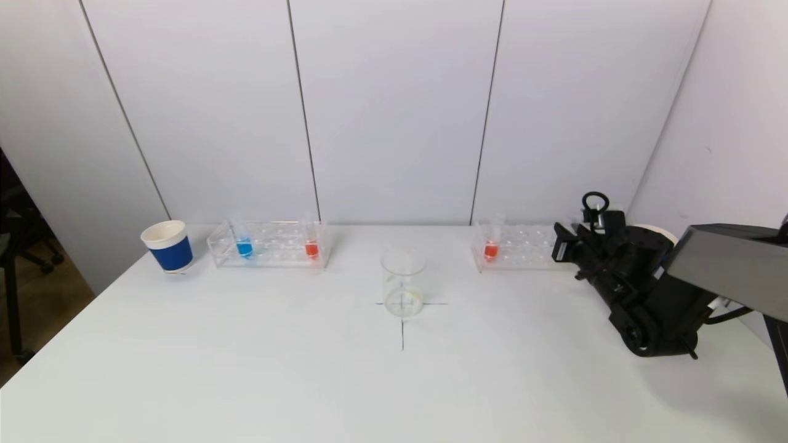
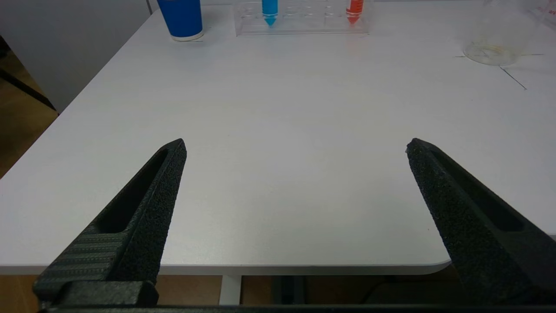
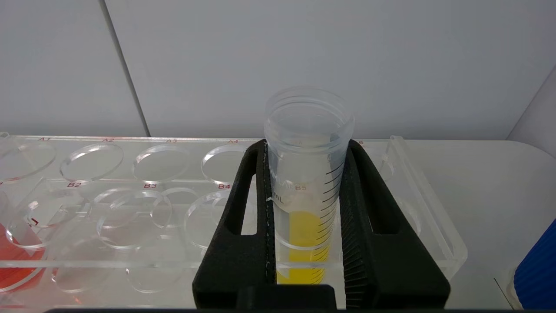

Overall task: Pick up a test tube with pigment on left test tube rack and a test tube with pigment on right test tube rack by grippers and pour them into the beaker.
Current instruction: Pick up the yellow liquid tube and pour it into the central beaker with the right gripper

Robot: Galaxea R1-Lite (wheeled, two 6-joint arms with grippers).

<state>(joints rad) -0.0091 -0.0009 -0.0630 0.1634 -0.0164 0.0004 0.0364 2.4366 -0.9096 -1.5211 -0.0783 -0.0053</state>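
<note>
While the left gripper (image 2: 295, 145) hangs wide open and empty over the table's (image 2: 278, 130) near edge, the right gripper (image 3: 304, 152) is clamped on the yellow-pigment test tube (image 3: 306, 174), seated upright in the right rack (image 3: 182, 208).

The right arm (image 1: 646, 289) is matte black and blocky, with a round joint housing, a thin black cable looped above the wrist and a grey flat-sided forearm. Both grippers have black wedge-shaped fingers (image 2: 143, 217) with grainy inner pads, hollow slots and ribbed bases.
</note>
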